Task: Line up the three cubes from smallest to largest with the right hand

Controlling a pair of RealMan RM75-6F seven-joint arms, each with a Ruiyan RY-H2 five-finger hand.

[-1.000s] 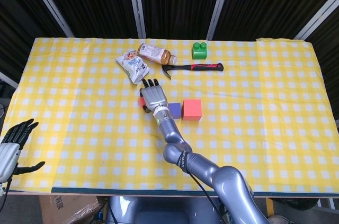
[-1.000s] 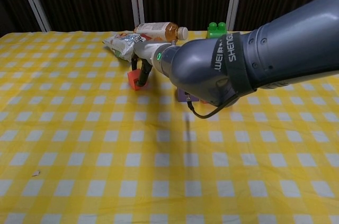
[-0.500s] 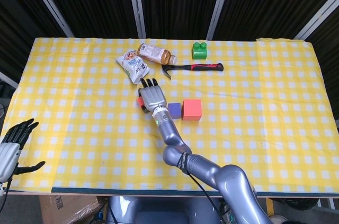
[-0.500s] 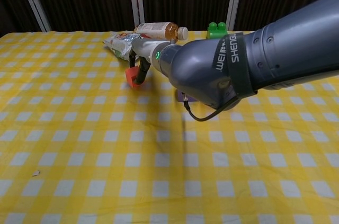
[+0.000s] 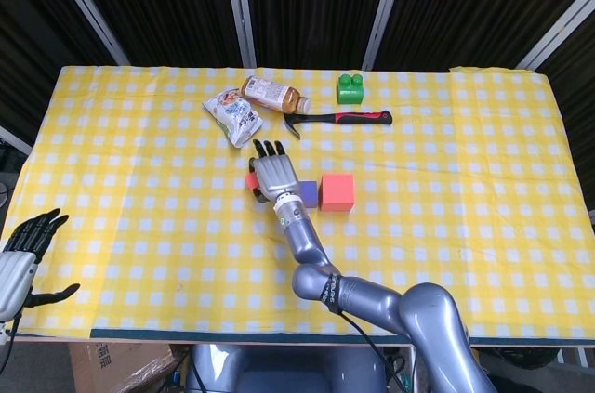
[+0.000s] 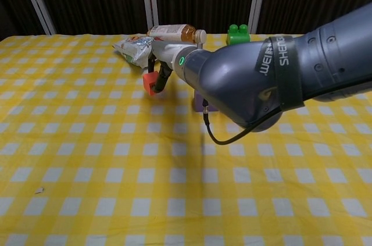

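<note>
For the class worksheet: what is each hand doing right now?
Left hand: open, holding nothing.
Right hand: holding the small red cube.

Small red cube (image 6: 150,81) tilted, purple cube (image 5: 307,193) beside larger red cube (image 5: 337,192)

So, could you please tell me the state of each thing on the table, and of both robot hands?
small red cube: pinched by the right robot hand, lifted off the cloth
purple cube: resting on the cloth
big red cube: resting on the cloth
bottle: lying on its side, cap on
hammer: lying flat
right robot hand: holding the small red cube
left robot hand: empty, fingers apart
</note>
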